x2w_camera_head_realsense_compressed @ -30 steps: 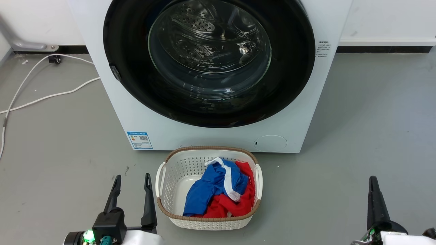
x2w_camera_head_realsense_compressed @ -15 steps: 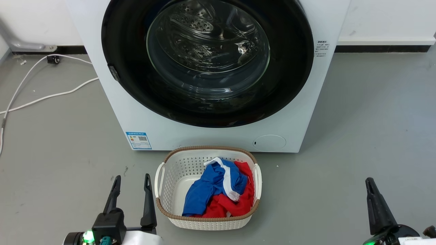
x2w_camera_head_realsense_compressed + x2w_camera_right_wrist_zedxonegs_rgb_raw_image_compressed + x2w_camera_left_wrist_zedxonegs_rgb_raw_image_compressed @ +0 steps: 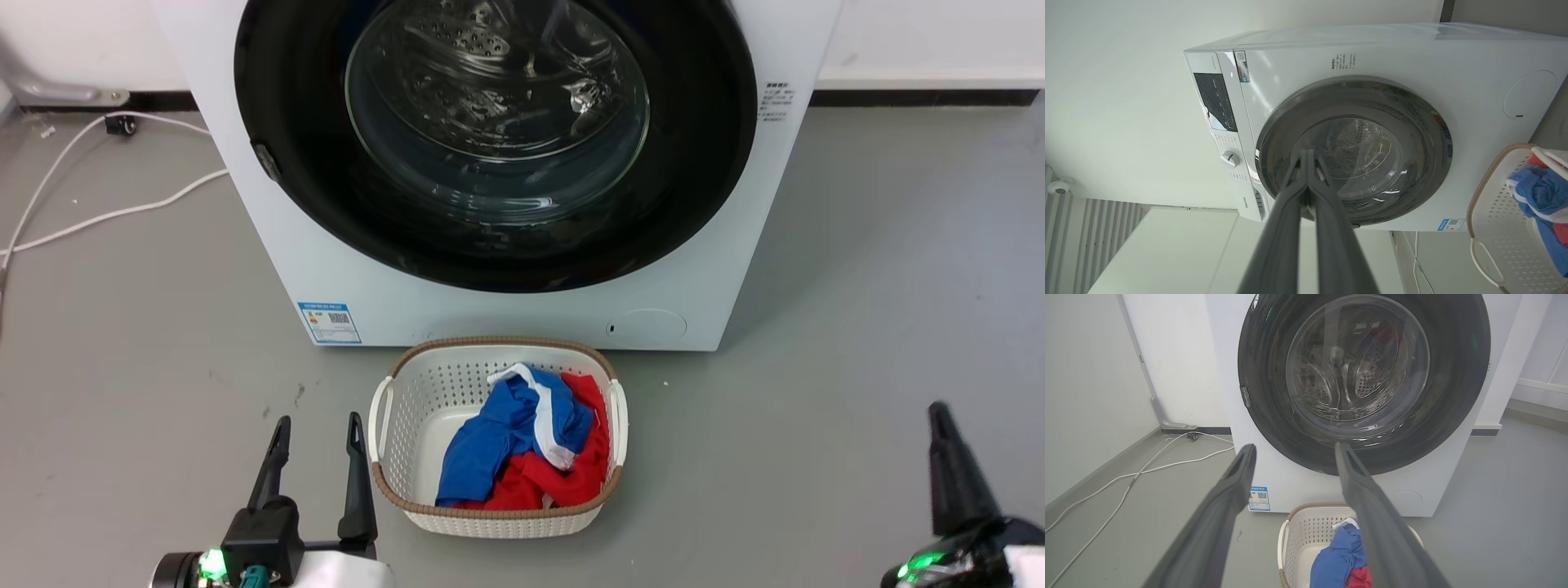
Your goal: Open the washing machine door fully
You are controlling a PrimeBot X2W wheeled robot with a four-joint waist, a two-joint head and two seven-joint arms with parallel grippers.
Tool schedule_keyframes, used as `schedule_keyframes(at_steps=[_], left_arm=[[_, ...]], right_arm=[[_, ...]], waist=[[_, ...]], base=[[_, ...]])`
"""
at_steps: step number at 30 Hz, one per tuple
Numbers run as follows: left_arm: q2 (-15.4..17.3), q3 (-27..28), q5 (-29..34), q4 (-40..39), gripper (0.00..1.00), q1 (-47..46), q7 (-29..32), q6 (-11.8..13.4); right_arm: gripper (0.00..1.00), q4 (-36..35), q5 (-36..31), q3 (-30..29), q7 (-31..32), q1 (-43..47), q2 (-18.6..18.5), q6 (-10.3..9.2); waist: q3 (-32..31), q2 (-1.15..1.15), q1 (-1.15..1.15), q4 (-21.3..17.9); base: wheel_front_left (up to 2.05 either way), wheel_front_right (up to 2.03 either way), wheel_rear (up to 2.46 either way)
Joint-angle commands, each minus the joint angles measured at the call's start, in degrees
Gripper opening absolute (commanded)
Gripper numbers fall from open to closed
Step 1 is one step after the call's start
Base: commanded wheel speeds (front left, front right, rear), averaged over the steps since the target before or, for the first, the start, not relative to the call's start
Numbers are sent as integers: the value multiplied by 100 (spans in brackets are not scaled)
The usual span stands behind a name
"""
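The washing machine point(image 3: 490, 314) stands on the grey floor point(image 3: 857, 327) with its back to the white wall, and the washing machine door point(image 3: 498, 139) lies shut, flush against the white front, its glossy black ring covering nearly the whole width and the steel drum visible through the clear bowl. A small grey tab point(image 3: 265, 162) sits on the door's left rim. On the front's lower left corner is a blue label point(image 3: 329, 322), on the lower right a round filter cap point(image 3: 651, 324). Just in front of the machine, a white laundry basket point(image 3: 424, 408) with a brown rim rests on the floor, holding a blue garment point(image 3: 490, 441) over a red one point(image 3: 563, 482). A white cable point(image 3: 106, 216) trails across the floor to the left of the machine. The left hand point(image 3: 318, 423) hangs low beside the basket's left side, fingers apart and empty, well short of the door. The right hand point(image 3: 1307, 157) is off to the right of the basket, fingers pressed together with nothing between them, rolled on its side and pointing toward the door without touching it.
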Motion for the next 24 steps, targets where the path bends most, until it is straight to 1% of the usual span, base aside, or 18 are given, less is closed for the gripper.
schedule_keyframes(at_steps=[1, 9, 14, 19, 24], left_arm=[[-9, -13, 38, -28, 100, -66, -16, 29], [-9, -49, 106, -116, 100, -501, -16, -32], [-9, -71, 216, -208, 100, -934, -15, -107], [-9, -95, 295, -284, 100, -1469, -16, -201], [-9, -86, 313, -341, 100, -1910, -16, -242]], right_arm=[[0, 13, 13, -129, 27, -214, 6, 0], [0, 338, -13, -858, 283, -1522, -345, 0], [0, 705, 19, -1162, 497, -2659, -705, 0], [0, 992, -29, -1308, 688, -3826, -1067, 1], [0, 1220, -171, -1230, 895, -4833, -1398, 1]], waist=[[105, 0, 0, 6], [789, 0, 0, 70], [1507, 0, 0, 109], [2299, 0, 0, 184], [2886, 0, 0, 254]], base=[[0, 0, 0], [0, 0, 0], [0, 0, 0], [0, 0, 0], [0, 0, 0]])
